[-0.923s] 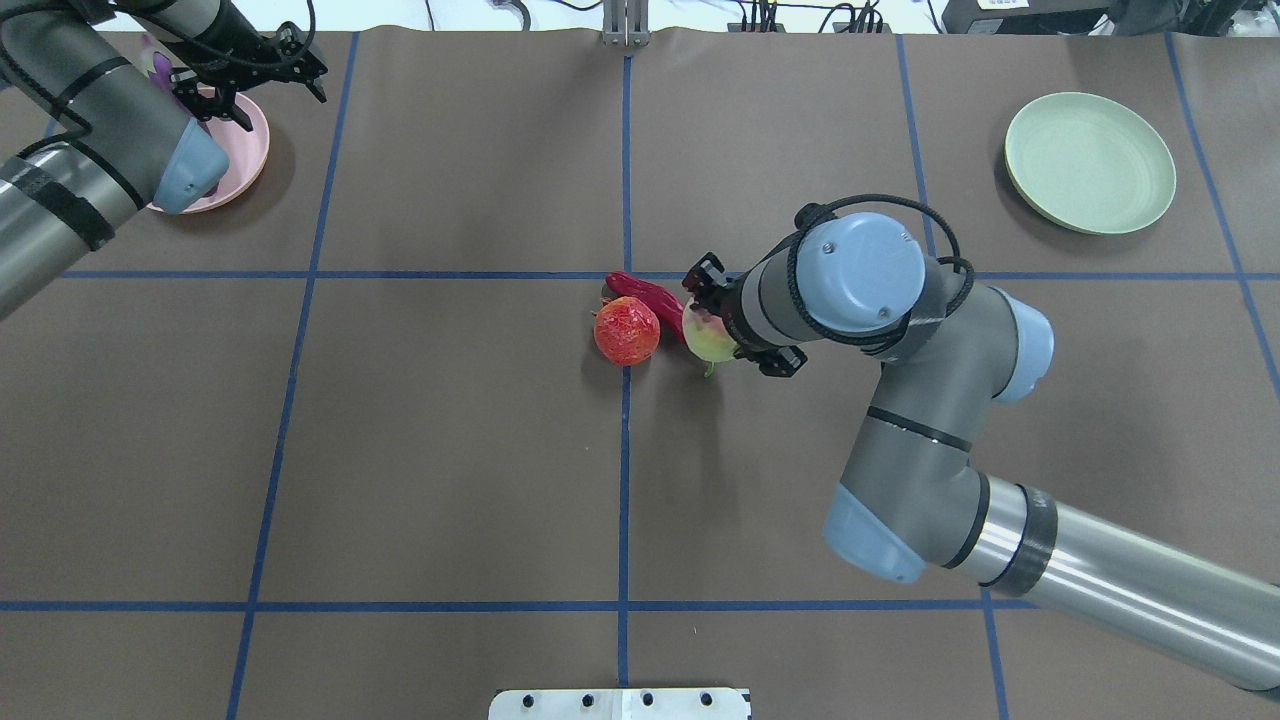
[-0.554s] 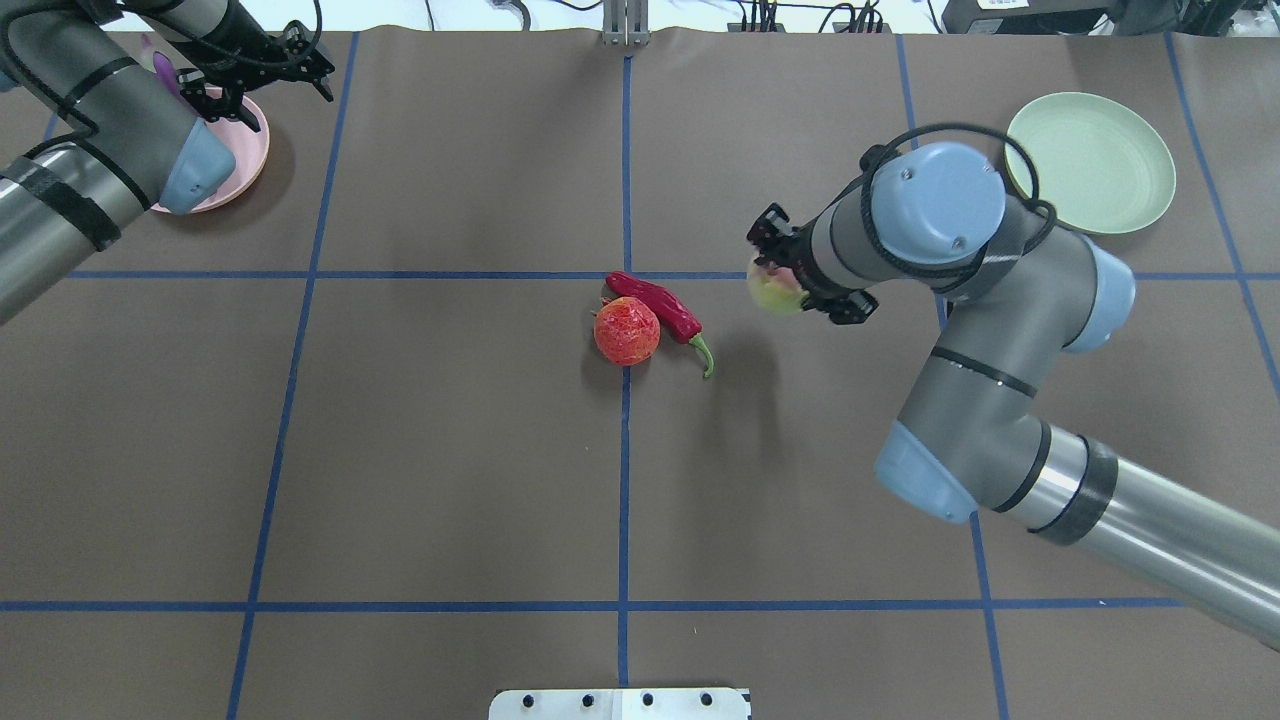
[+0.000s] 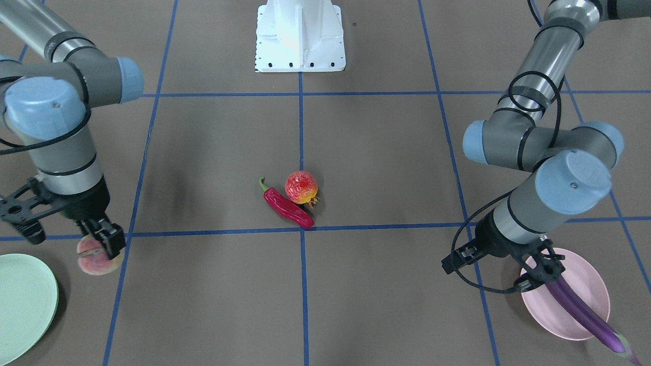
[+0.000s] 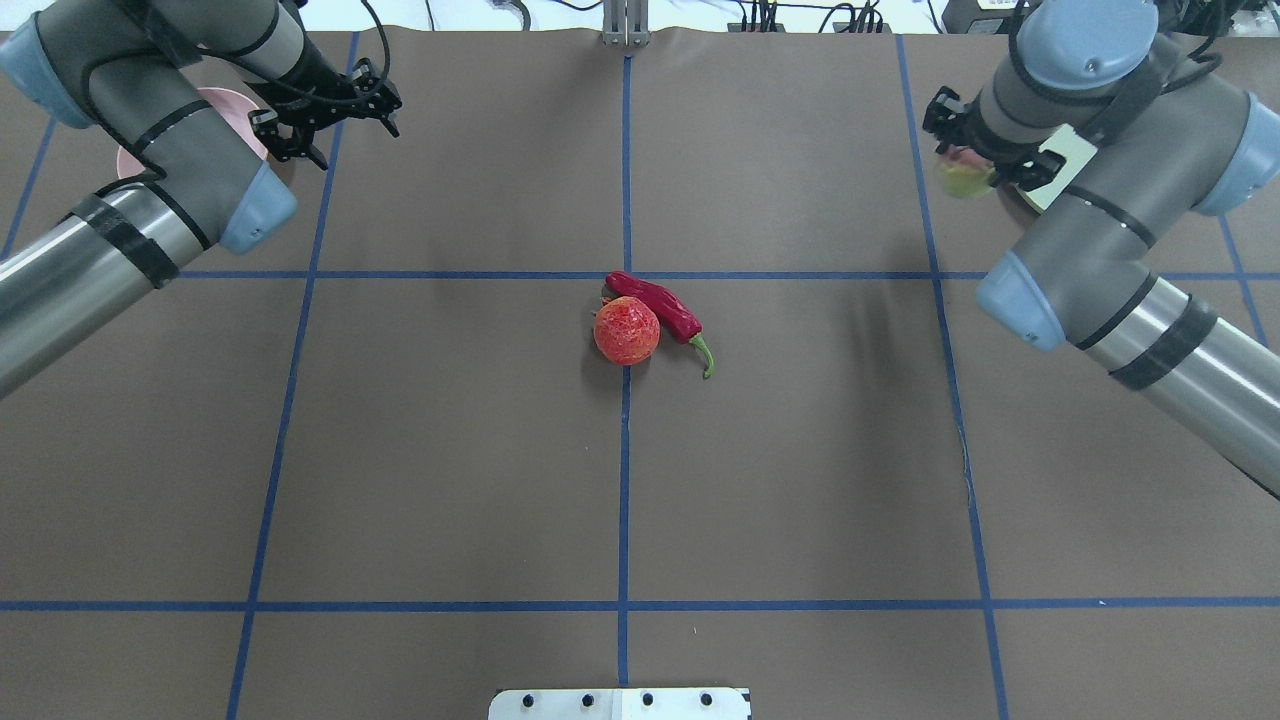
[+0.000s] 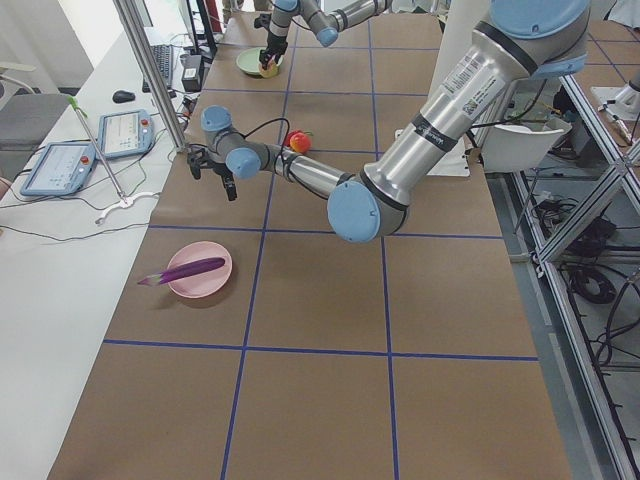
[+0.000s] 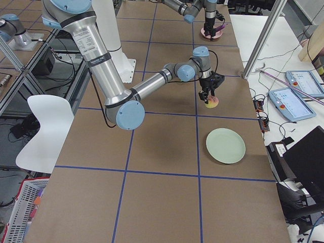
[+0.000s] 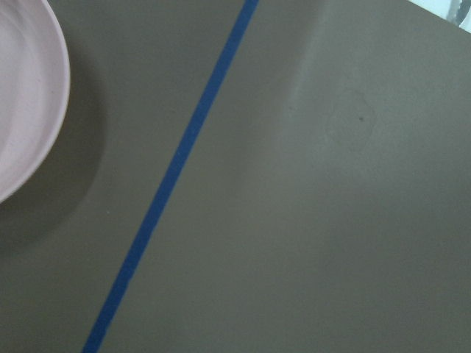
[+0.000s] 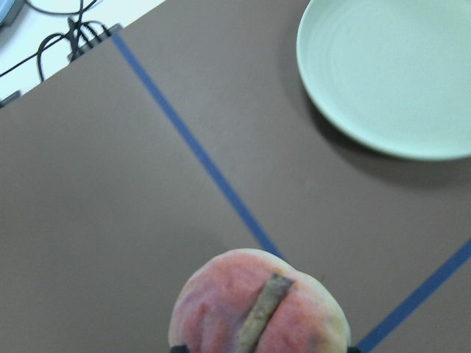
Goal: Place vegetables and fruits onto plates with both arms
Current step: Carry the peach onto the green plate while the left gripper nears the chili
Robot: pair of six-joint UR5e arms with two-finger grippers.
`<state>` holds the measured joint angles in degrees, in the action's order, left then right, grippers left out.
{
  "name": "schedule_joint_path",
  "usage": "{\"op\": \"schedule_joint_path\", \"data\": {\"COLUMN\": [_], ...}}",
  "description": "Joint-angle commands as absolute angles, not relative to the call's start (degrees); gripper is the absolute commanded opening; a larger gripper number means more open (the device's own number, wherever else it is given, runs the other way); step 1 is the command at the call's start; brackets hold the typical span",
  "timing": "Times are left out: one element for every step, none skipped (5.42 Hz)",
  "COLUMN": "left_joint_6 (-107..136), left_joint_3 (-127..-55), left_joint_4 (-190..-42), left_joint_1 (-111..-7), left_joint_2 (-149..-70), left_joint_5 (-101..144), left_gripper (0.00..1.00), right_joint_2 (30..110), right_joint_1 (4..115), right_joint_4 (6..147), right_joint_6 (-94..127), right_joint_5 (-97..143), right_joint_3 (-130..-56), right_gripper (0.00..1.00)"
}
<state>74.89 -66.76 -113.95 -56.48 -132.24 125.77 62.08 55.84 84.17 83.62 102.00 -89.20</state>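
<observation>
My right gripper [image 3: 99, 243] is shut on the peach [image 3: 96, 260] and holds it above the table, just beside the mint green plate [image 3: 20, 300]. The right wrist view shows the peach [image 8: 261, 309] low in frame and the green plate [image 8: 390, 73] ahead of it. The eggplant [image 3: 585, 315] lies on the pink plate [image 3: 549, 317], its tip over the rim. My left gripper [image 4: 335, 130] is open and empty, raised beside the pink plate [image 4: 228, 100]. The chili pepper [image 4: 660, 305] and the pomegranate [image 4: 627, 330] lie touching at the table's middle.
Blue tape lines cross the brown table cover. The white base block [image 3: 300, 35] stands at the robot's edge of the table. My right arm hides most of the green plate in the overhead view. Monitors and cables lie past the far edge.
My right gripper has lifted the peach from beside the chili and carried it towards the green plate. My left gripper has moved off the pink plate, leaving the eggplant on it.
</observation>
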Motion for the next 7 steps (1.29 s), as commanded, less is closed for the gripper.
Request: {"op": "schedule_joint_path", "data": {"left_joint_6": [79.5, 81.4, 83.6, 88.3, 90.3, 93.8, 95.7], "left_joint_3": [-66.8, -66.7, -66.8, -66.8, -66.8, -66.2, -64.7], "left_joint_4": [-113.8, -113.8, -113.7, -113.7, -113.7, -113.6, -113.6], "left_joint_1": [-53.5, -52.0, -51.2, -49.0, -47.4, -42.9, -40.4], "left_joint_2": [-135.0, -136.0, -138.0, -140.1, -141.8, -143.3, -144.7], "left_joint_5": [125.4, 125.2, 125.3, 125.2, 123.7, 119.3, 117.1], "left_gripper": [1.00, 1.00, 1.00, 1.00, 1.00, 1.00, 1.00], "right_joint_2": [62.2, 62.3, 62.4, 62.4, 62.9, 63.1, 63.0], "right_joint_1": [60.1, 60.2, 60.4, 61.3, 62.0, 62.1, 62.3], "right_joint_4": [83.0, 78.8, 70.1, 67.8, 67.7, 67.7, 67.4], "right_joint_6": [78.8, 78.6, 78.2, 75.4, 73.1, 72.8, 72.1], "right_joint_5": [101.0, 98.6, 98.3, 98.2, 98.3, 98.2, 97.5], "right_joint_3": [-83.6, -78.4, -70.6, -67.7, -66.8, -66.8, -67.3], "right_gripper": [0.00, 0.00, 0.00, 0.00, 0.00, 0.11, 0.99]}}
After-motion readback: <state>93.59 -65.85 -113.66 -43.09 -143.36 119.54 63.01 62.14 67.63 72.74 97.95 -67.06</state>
